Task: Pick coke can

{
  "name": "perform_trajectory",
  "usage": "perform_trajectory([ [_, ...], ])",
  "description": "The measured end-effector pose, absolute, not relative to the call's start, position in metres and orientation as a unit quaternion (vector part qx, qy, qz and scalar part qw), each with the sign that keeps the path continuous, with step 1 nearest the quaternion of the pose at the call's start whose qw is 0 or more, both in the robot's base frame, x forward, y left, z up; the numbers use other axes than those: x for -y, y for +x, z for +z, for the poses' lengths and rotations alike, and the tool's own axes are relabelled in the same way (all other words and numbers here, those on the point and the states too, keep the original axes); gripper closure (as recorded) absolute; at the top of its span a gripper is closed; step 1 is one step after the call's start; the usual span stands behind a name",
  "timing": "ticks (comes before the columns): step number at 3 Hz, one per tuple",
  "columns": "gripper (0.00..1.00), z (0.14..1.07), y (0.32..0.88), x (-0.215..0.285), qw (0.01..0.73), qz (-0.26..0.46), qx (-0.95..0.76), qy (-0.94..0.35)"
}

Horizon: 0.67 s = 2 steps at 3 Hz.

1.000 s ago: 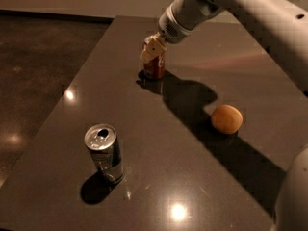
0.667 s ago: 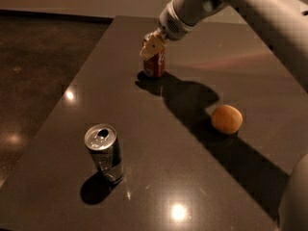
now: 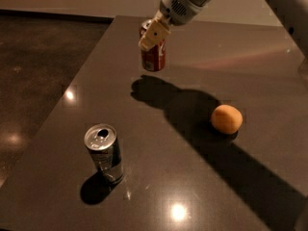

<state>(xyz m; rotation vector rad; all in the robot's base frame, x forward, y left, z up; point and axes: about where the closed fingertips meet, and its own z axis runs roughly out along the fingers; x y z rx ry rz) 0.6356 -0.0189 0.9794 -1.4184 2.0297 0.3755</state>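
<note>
Left the silver can (image 3: 103, 154) standing untouched at the near left of the table (image 3: 159, 186), and the orange (image 3: 226, 119) lying farther back on the right, well apart from it. Beyond both, toward the far end, closed the gripper (image 3: 155, 35) on the upper part of the coke can (image 3: 155, 59) and raised it off its standing place of a second ago, base hanging clear above its own shadow. Judged the pick nearly done, needing only a steady hold and no slip.
</note>
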Motion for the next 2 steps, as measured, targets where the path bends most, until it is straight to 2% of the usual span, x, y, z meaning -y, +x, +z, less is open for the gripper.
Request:
perform_trajectory([
  [2,1.00,0.9908,0.6188,0.0169,0.294,0.144,-0.760,-0.561],
])
